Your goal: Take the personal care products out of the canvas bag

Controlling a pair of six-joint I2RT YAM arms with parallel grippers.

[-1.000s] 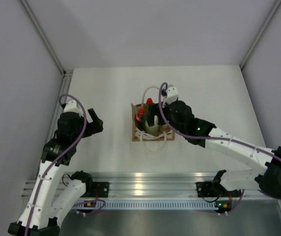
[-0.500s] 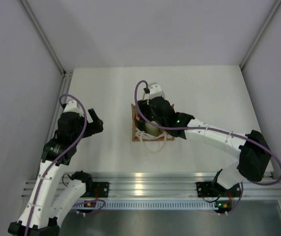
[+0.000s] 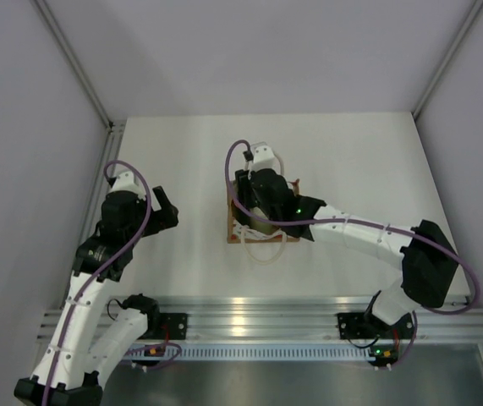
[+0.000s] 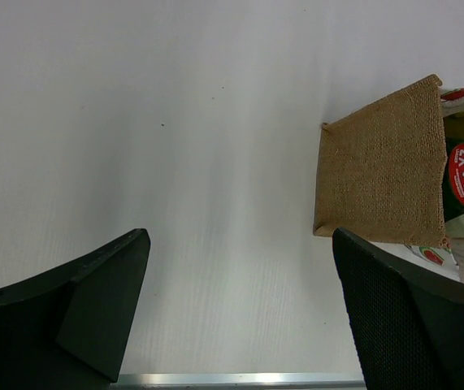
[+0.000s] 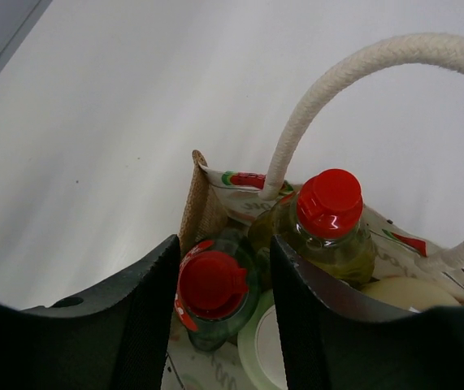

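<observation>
The canvas bag looks coarse-woven and matt; the red caps are glossy plastic.

On the worktop, near centre, the canvas bag is set, with bottles stood inside. The right gripper is placed above it, one cap flanked by the jaws. The left gripper is held well left of the bag.
</observation>
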